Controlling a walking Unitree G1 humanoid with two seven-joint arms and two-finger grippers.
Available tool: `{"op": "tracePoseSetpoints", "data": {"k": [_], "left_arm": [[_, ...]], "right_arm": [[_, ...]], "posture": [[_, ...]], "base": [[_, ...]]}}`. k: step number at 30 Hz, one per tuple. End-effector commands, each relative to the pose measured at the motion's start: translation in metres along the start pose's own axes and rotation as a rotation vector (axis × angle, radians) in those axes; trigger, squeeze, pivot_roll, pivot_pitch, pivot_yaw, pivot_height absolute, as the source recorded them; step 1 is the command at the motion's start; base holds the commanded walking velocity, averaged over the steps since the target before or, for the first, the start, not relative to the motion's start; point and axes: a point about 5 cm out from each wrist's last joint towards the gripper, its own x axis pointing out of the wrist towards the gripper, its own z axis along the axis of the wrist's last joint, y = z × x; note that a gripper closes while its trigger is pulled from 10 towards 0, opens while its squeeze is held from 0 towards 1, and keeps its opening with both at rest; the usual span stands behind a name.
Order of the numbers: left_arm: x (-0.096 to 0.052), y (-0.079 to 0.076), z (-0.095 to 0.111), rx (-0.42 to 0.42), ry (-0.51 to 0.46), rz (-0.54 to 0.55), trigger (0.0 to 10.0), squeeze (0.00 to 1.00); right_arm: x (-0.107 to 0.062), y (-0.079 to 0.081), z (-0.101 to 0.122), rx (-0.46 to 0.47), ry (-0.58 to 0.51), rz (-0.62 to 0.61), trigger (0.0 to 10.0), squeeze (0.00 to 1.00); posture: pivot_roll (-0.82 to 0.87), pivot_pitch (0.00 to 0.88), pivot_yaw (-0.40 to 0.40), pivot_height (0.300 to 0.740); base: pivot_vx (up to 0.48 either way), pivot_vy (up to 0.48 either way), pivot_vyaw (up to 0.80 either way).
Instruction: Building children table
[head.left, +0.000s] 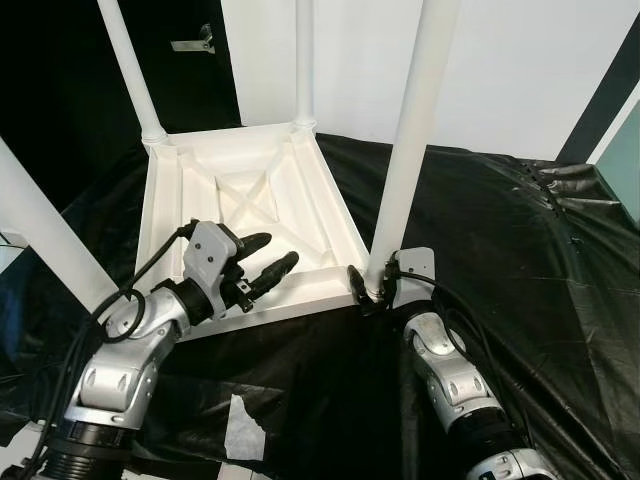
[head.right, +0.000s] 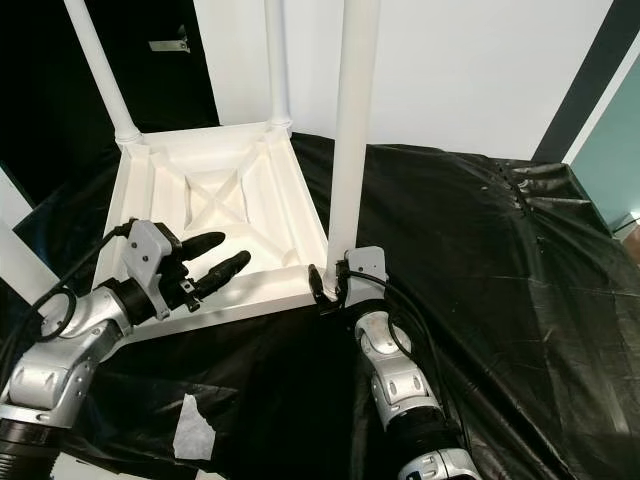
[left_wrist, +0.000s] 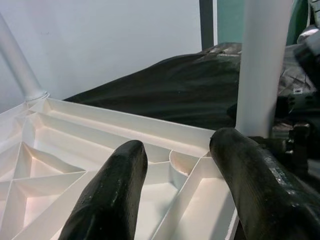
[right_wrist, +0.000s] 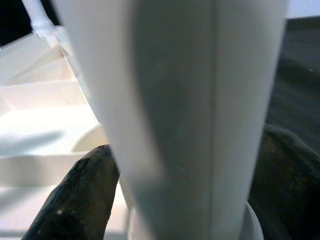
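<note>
r tool (head.left: 368, 288) seemingly grips table leg (head.left: 415, 130).

Black plastic sheet (head.left: 500, 230) covers the work surface, wrinkled and glossy, bunched into folds toward the far right. A torn bit of white tape (head.left: 243, 430) is stuck on it near the front edge. White wall (head.left: 520, 60) behind, with a dark diagonal strip (head.left: 600, 95) and a teal panel (head.left: 625, 160) at right. Dark area at back left, with a small metal bracket (head.left: 192, 42) on it.
</note>
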Motion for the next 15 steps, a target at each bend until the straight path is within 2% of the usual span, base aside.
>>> {"op": "tracePoseSetpoints", "data": {"k": [1, 4, 5, 15], "left_arm": [[0.000, 0.003, -0.003, -0.003, 0.005, 0.100, 10.0, 0.00], [0.000, 0.002, -0.004, -0.008, 0.005, 0.116, 10.0, 0.00], [0.000, 0.003, -0.006, -0.016, 0.005, 0.140, 10.0, 0.00], [0.004, 0.000, -0.015, -0.037, -0.003, 0.232, 10.0, 0.00]], "right_arm": [[-0.003, 0.000, 0.000, 0.004, -0.005, 0.008, 10.0, 1.00], [-0.005, 0.000, 0.002, 0.000, -0.021, 0.016, 10.0, 1.00], [-0.007, 0.001, 0.004, -0.007, -0.038, 0.024, 10.0, 0.00], [-0.018, -0.004, 0.012, -0.034, -0.098, 0.018, 10.0, 0.00]], "posture": [[0.07, 0.000, -0.041, 0.740], [0.06, 0.000, -0.039, 0.740], [0.06, 0.000, -0.038, 0.740], [0.06, 0.000, -0.037, 0.740]], "base": [[0.000, 0.000, 0.00], [0.000, 0.000, 0.00], [0.000, 0.000, 0.00], [0.000, 0.000, 0.00]]}}
